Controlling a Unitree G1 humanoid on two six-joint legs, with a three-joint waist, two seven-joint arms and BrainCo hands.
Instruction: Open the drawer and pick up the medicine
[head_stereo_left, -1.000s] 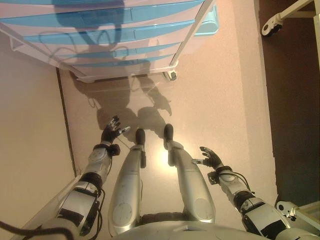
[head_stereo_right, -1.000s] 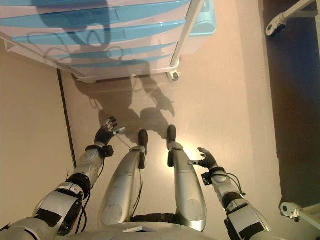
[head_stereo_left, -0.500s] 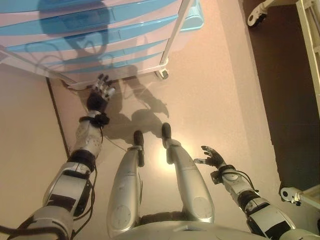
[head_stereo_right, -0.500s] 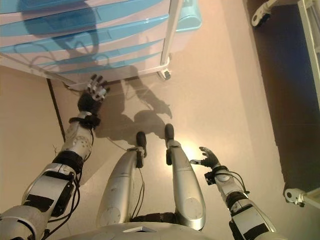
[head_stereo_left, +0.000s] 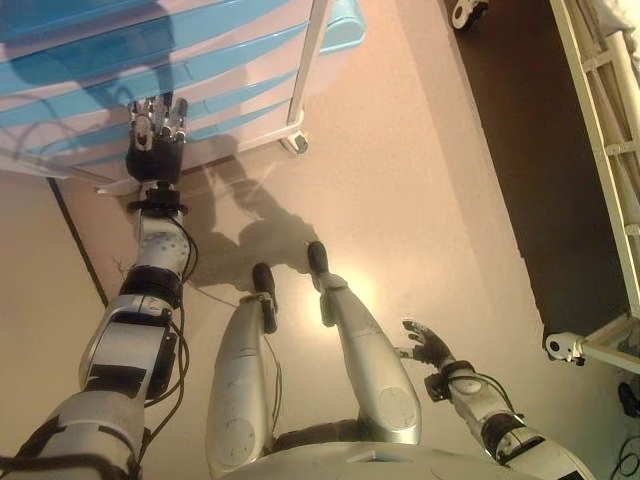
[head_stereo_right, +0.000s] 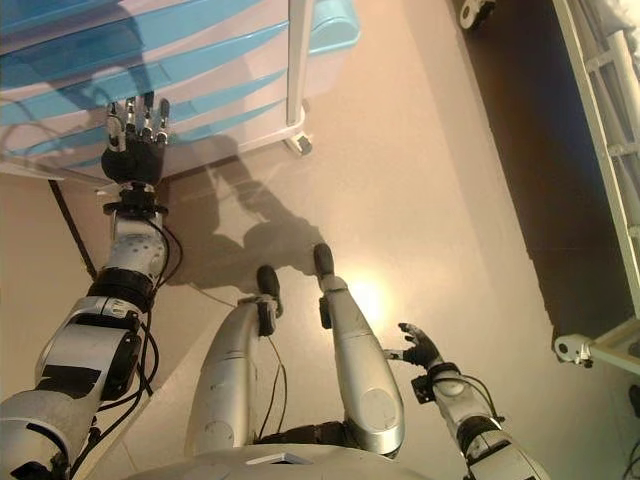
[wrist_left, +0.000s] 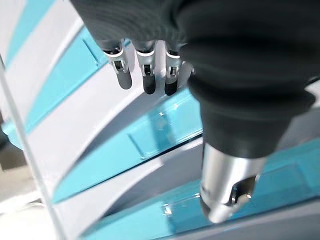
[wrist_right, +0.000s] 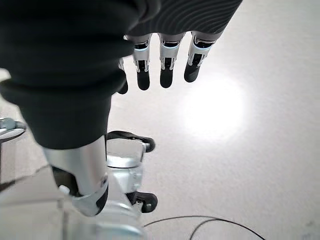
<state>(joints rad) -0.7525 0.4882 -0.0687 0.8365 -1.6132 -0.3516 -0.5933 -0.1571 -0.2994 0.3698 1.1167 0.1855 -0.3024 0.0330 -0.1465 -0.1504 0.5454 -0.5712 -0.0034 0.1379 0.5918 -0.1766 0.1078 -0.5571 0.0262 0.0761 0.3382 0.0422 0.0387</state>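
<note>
Drawers fill the upper left of the frame, pale fronts with blue bands in a white-framed unit whose top is cut off by the frame edge; every front I can see is closed. Medicine is nowhere in sight, so I cannot tell which drawer holds it. How many drawers there are I cannot count with certainty (about five blue bands show).

My left robot hand is raised before the lower drawer fronts at upper left, fingers straight and spread apart, holding nothing; whether the tips touch the plastic is hard to make out. My right robot hand hangs at lower right above the floor, fingers relaxed and open, empty. One caster shows under the unit. A white bed frame runs down the right edge, partly cut off.
</note>
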